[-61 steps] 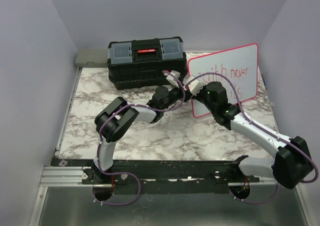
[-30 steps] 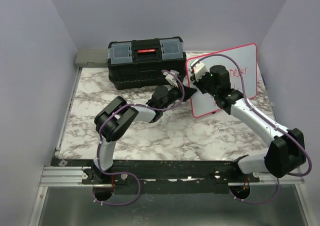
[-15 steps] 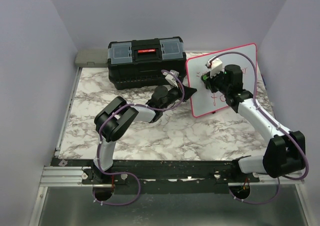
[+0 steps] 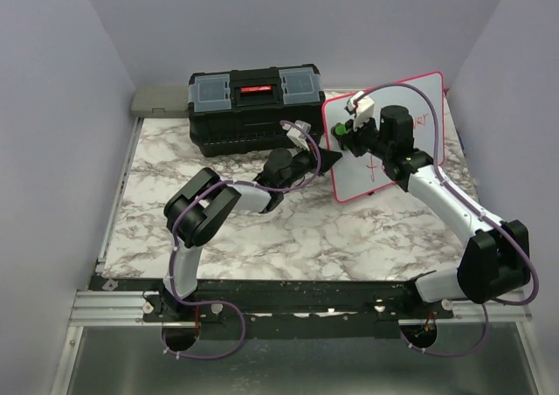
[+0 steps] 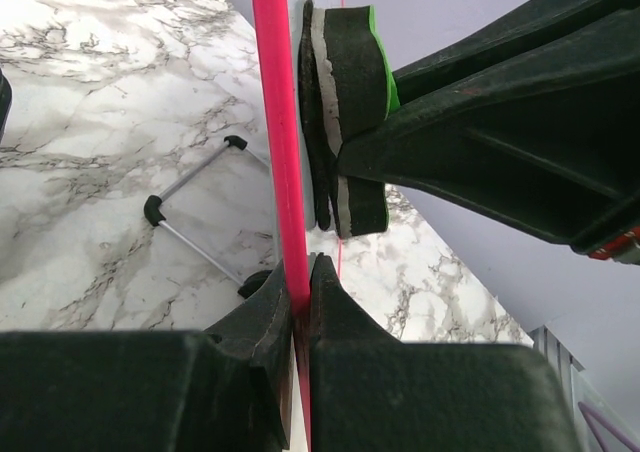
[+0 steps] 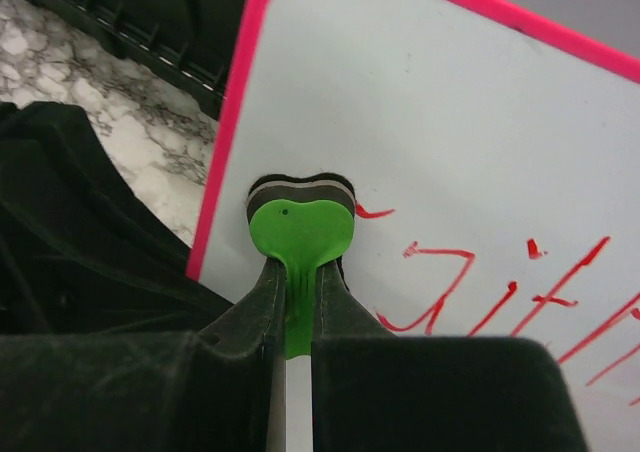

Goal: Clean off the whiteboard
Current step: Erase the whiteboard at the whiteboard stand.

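The whiteboard (image 4: 351,178) stands nearly upright at the back right of the table, white with a pink rim (image 5: 276,122). My left gripper (image 4: 333,157) (image 5: 300,277) is shut on that rim at the board's left edge. My right gripper (image 4: 349,136) (image 6: 297,272) is shut on the tab of a green-backed eraser (image 6: 300,227) (image 5: 345,122). The eraser's felt presses flat on the board's face near its upper left edge. Red handwriting (image 6: 470,292) shows to the right of the eraser and below it. The right arm hides the board's middle in the top view.
A black toolbox (image 4: 253,107) sits just left of the board, behind my left arm. A flat grey object (image 4: 159,100) lies at the back left corner. The board's wire stand (image 5: 190,212) rests on the marble table (image 4: 262,229). Walls close in on three sides.
The right gripper has carried the eraser a short way near the board's upper left edge. Red writing on the upper left is gone. The left gripper keeps its hold on the rim.
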Robot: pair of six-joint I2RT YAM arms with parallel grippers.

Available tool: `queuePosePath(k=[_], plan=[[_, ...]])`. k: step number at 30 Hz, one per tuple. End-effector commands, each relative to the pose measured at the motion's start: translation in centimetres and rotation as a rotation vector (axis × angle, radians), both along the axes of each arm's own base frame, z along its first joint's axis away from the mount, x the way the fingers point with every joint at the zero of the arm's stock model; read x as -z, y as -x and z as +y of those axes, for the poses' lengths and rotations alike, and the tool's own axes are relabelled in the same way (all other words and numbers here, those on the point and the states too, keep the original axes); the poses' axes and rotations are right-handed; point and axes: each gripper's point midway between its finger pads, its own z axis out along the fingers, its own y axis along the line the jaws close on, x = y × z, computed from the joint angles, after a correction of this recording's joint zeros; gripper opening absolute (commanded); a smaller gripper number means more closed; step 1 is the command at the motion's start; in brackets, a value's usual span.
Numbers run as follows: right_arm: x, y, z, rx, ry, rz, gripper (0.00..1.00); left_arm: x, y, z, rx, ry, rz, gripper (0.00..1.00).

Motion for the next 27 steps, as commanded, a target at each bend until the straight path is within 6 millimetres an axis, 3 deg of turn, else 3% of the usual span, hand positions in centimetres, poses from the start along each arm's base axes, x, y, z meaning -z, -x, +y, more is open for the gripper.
queuePosePath(k=[1,4,7,11,14,17,21,23,27], plan=[[0.6,2.2,2.9,-0.195,0.017,0.058,0.01,0.6,1.1,-0.9,0.055,-0.097,-0.077,0.00],[3.1,3.5,1.9,-0.219,0.101,0.111,0.01,0.6,1.3,-0.9,0.061,-0.103,-0.083,0.00],[3.5,2.6,-0.8,-0.063,0.124,0.062,0.01,0.7,1.4,-0.8,0.063,-0.105,-0.086,0.00],[1.5,0.4,-3.9,0.112,0.082,-0.022,0.01,0.8,1.5,-0.8,0.066,-0.101,-0.084,0.00],[-0.7,-1.3,-4.6,0.176,0.046,-0.091,0.01,0.9,1.6,-0.7,0.067,-0.102,-0.082,0.00],[-2.0,-1.8,-3.4,0.129,0.007,-0.124,0.01,1.2,1.7,-0.7,0.070,-0.105,-0.077,0.00],[-2.3,-2.1,-0.8,0.004,-0.036,-0.082,0.01,1.5,1.7,-0.7,0.072,-0.107,-0.070,0.00],[-1.9,-1.6,0.8,-0.079,-0.060,-0.034,0.01,1.5,1.7,-0.8,0.075,-0.106,-0.072,0.00],[0.1,1.4,3.4,-0.253,-0.056,0.059,0.01,1.3,1.7,-0.8,0.078,-0.108,-0.076,0.00]])
